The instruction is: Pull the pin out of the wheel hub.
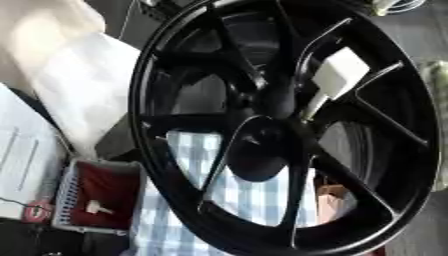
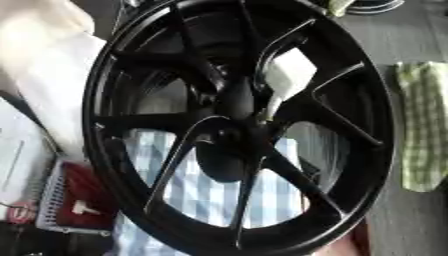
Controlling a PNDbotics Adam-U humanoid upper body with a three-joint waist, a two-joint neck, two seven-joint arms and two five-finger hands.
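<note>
Large black wheel (image 1: 284,125) seen face-on, filling the view. White block-headed pin (image 2: 287,75) at one o'clock from the hub (image 2: 229,107), long axis slanting down toward it. Neither hand visible, so grasp and nearer arm unknowable.

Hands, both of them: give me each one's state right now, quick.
Left hand: not in view in either eye view.
Right hand: not in view either; only the black wheel fills the frame.
</note>
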